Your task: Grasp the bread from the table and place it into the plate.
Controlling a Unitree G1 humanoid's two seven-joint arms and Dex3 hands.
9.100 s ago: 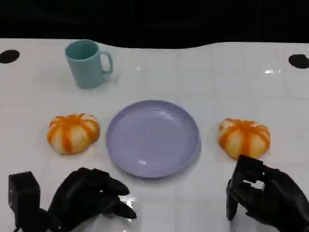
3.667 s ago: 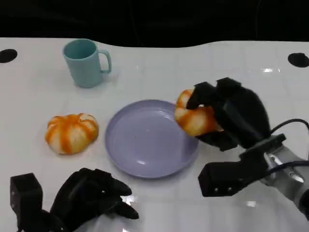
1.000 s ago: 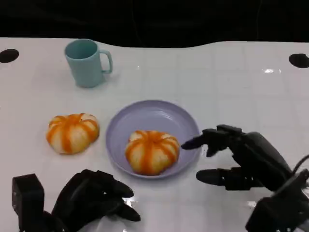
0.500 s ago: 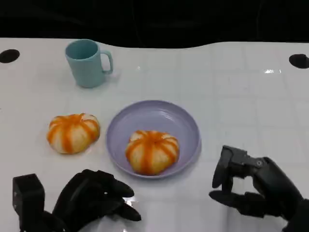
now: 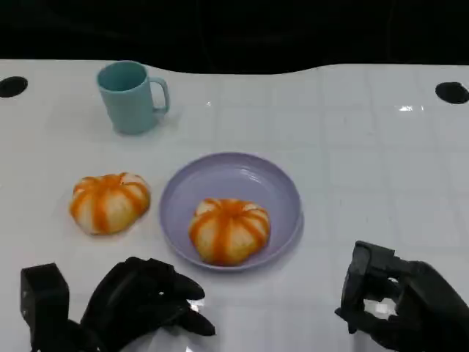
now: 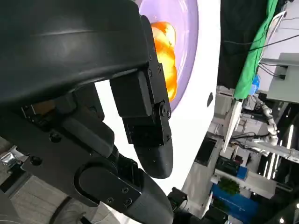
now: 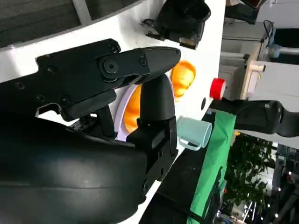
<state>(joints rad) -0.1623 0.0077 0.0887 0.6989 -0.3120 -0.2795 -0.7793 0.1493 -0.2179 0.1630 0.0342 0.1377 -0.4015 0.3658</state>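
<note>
both hands, left hand (image 5: 143, 308) and right hand (image 5: 403, 308), are matte black, blocky-fingered, with round pivot screws.

White glossy table (image 5: 352, 147) with faint grid lines. Resting directly on it: purple plate (image 5: 278, 191) ahead of and between the two hands, striped orange bread roll (image 5: 109, 202) just ahead of the left hand (image 5: 143, 304) and beside the plate, teal mug (image 5: 130, 96) further out beyond that roll. Right hand (image 5: 399, 308) sits at the near edge, apart from the plate.
</note>
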